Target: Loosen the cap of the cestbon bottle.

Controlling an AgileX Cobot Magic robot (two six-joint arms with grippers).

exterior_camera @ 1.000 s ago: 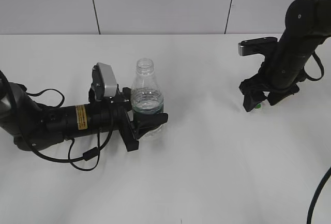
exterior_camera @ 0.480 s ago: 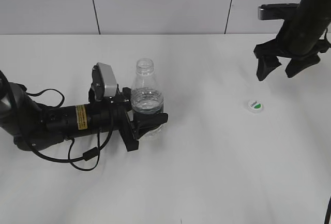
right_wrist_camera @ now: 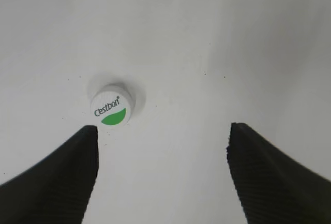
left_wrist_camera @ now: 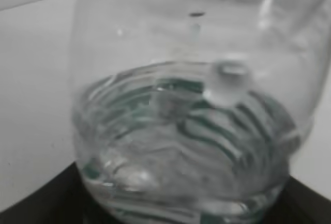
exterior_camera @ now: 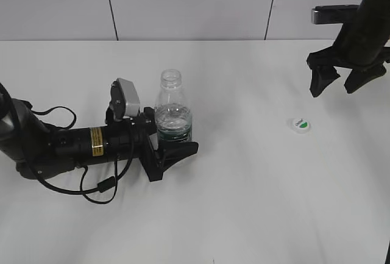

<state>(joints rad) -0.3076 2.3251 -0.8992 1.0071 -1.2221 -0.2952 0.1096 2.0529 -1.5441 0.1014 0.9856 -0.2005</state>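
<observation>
Small clear plastic cestbon bottle [exterior_camera: 173,114] with a dark green label band, uncapped and part-filled with water, stands upright on the white table [exterior_camera: 244,203] between the jaws of the left gripper [exterior_camera: 172,148], whose arm lies low along the table; the wrist view is filled by the blurred bottle [left_wrist_camera: 191,110], so the grip's tightness cannot be told. Right gripper [exterior_camera: 339,81], raised at far right, jaws wide apart and empty. Small round white screw cap [exterior_camera: 300,125] with green half-circle lies top-up on the table, well apart from the bottle, below the right gripper [right_wrist_camera: 163,175].
</observation>
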